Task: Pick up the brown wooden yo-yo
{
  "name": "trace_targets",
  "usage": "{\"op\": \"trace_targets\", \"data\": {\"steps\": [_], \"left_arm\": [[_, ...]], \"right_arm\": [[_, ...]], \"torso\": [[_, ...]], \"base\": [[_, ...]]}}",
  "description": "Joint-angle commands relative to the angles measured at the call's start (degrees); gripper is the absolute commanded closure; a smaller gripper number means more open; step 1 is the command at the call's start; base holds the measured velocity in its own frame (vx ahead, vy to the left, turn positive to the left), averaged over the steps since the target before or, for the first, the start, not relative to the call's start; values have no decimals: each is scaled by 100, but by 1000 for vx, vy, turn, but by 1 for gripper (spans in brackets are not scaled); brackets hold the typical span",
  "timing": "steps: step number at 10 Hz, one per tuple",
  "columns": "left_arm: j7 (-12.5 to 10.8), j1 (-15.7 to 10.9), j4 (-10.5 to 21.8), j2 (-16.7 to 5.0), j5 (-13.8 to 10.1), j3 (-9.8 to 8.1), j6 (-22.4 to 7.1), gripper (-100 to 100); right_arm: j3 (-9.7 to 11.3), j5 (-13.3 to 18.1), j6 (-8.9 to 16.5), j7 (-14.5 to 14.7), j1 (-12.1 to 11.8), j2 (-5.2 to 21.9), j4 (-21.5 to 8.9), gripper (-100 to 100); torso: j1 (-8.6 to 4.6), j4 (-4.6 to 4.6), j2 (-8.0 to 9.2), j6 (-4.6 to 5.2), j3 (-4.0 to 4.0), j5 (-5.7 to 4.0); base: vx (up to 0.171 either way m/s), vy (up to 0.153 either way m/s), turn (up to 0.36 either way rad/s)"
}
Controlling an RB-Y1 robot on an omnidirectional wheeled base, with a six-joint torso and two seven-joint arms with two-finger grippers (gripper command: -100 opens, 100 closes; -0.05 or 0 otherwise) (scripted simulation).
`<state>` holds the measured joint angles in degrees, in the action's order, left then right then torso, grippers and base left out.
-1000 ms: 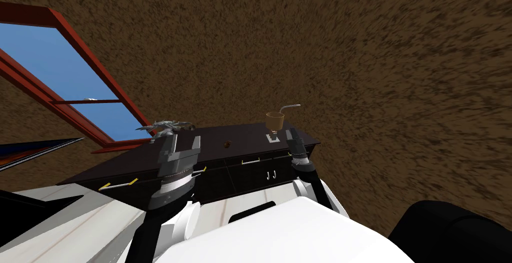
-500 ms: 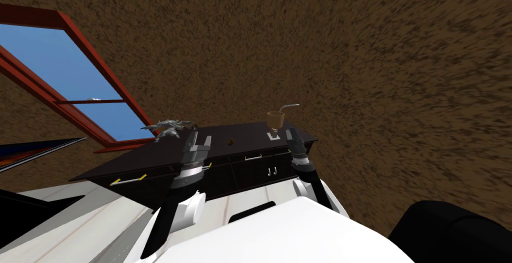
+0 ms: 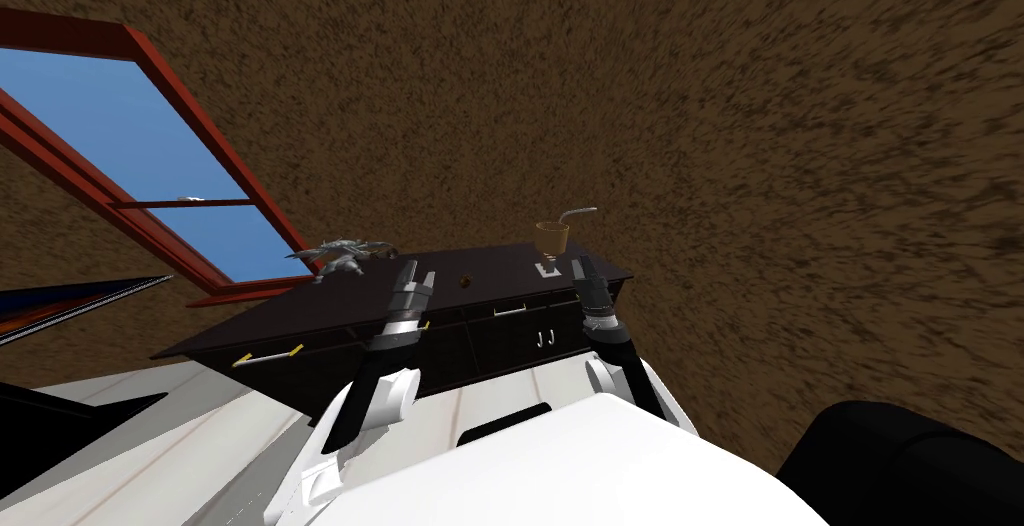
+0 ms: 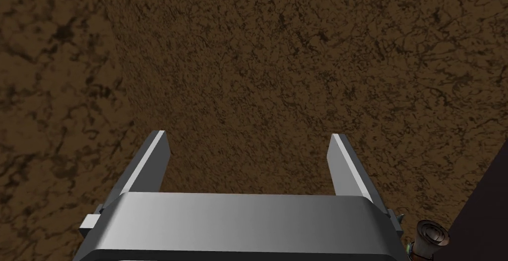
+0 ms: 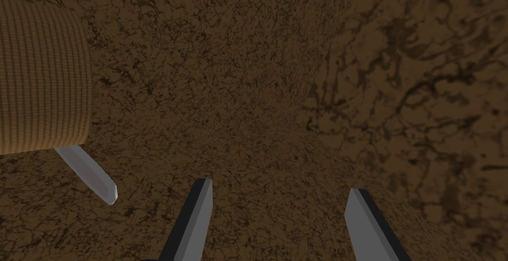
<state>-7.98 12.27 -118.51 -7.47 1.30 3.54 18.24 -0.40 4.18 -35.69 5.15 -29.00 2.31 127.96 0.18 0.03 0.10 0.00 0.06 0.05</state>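
The small round brown yo-yo (image 3: pixel 464 279) lies on the dark cabinet top (image 3: pixel 500 264), just right of my left gripper (image 3: pixel 419 273), whose fingers stand wide apart and empty, ready to reach it. My right gripper (image 3: pixel 583 268), likewise open and empty, waits beside the brown woven cup (image 3: pixel 551 237).

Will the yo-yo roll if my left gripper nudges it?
The yo-yo looks small and round, so it is probably light and may roll or skid on the flat dresser top. The left gripper is open, and its thin fingers might slip on that rounded shape.
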Motion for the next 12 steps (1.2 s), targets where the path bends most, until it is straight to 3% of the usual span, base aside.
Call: {"op": "trace_targets", "data": {"steps": [1, 2, 3, 4, 5, 8, 9, 10, 12], "left_arm": [[32, -286, 286, -43, -11, 6, -286, -100], [32, -343, 322, -43, -11, 6, -324, -100], [57, -583, 591, -89, -29, 2, -501, -100], [57, -610, 591, -89, -29, 2, -595, -100], [86, -855, 854, -131, -49, -6, -787, -100], [121, -1173, 1173, -169, -71, -20, -1172, -100], [161, -1439, 1459, -202, -95, -39, -1342, -100], [161, -1466, 1483, -202, -95, -39, -1475, -100], [206, -1767, 1804, -231, -121, -64, -1785, -100]], "right_arm": [[0, 0, 0, 0, 0, 0, 0, 0], [0, 0, 0, 0, 0, 0, 0, 0], [0, 0, 0, 0, 0, 0, 0, 0], [0, 0, 0, 0, 0, 0, 0, 0], [0, 0, 0, 0, 0, 0, 0, 0], [0, 0, 0, 0, 0, 0, 0, 0], [0, 0, 0, 0, 0, 0, 0, 0], [0, 0, 0, 0, 0, 0, 0, 0], [0, 0, 0, 0, 0, 0, 0, 0]], "torso": [[0, 0, 0, 0, 0, 0], [2, 0, 1, 1, 0, 0], [-1, 0, 1, -1, 0, 0], [0, 0, 1, 1, 0, 0], [-4, 0, 1, -1, 0, -1], [0, 0, 1, 1, 1, 0], [-4, 0, -1, -1, 0, -1], [0, 0, -1, 0, 0, 0], [-4, 0, 2, 0, 1, -1]], "base": [[-42, 50, -31], [-37, 43, -20], [-40, 48, -27], [-36, 36, -24], [-53, 51, -26], [-40, 44, -29], [-37, 50, -27], [-38, 40, -25], [-38, 34, -33]]}}
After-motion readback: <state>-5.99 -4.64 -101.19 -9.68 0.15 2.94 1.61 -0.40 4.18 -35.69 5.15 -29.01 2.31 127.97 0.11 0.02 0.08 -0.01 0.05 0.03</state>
